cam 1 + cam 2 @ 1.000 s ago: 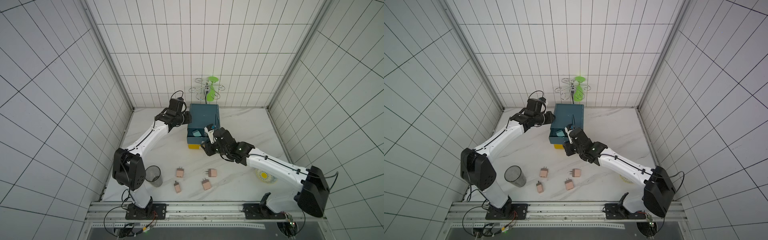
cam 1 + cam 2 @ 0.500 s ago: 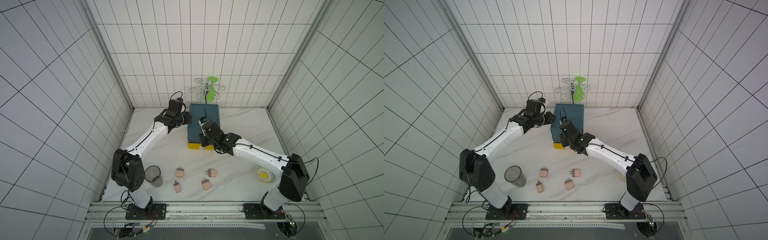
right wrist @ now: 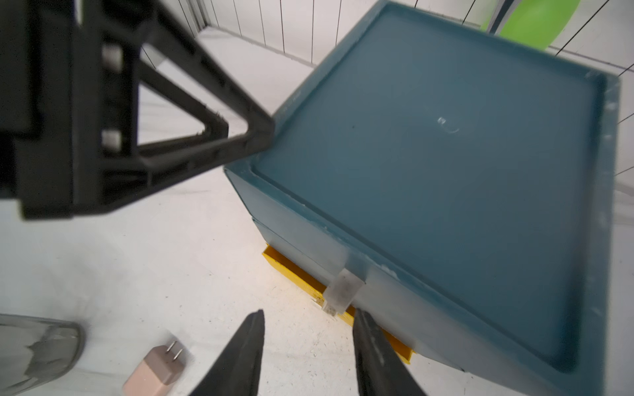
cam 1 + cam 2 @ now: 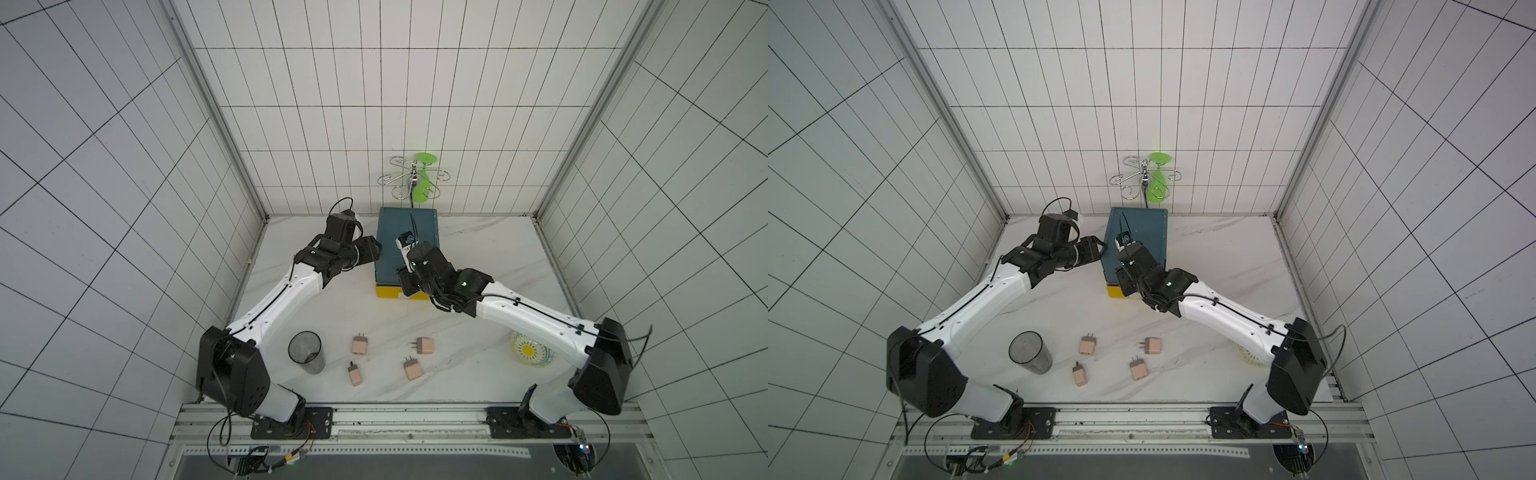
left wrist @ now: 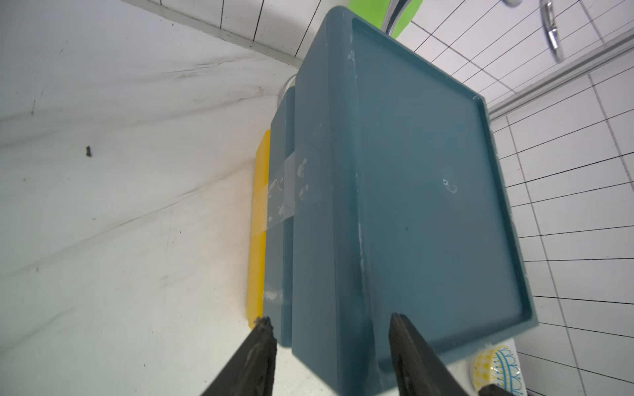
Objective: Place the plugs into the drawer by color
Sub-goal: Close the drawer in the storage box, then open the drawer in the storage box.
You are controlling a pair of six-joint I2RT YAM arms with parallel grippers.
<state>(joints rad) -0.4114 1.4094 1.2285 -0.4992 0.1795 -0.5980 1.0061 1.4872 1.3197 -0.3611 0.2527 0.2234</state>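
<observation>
Change: Since a second ago the upper teal plastic drawer, which was pulled out then, has gone home into the boxy teal plastic cabinet. Your right arm has also swung in over the cabinet front.
Right gripper: the right gripper has its jaws a little apart with nothing between them. The frosted clear handle tab sits just beyond the tips.
Left gripper: the left gripper has its jaws spread wide astride the cabinet's near corner. In the right wrist view one finger touches the top rim, so it is not clamping.
Plugs: four boxy peach-pink plugs lie loose on the white marble table, well apart from the cabinet and near the smoky glass tumbler. No teal plug shows; they are likely shut inside the teal drawer.
Step in hand: by my reading, you are letting go of the closed drawer so the flat yellow bottom drawer can be opened for the pink ones.
Doing it well: back the right fingers straight away from the tab before dropping lower, so you don't drag the teal drawer out again. Then find the yellow drawer's own pull, which I cannot make out here.
Bracing: set the left gripper against the cabinet while you pull, since the light box may slide on smooth marble.
</observation>
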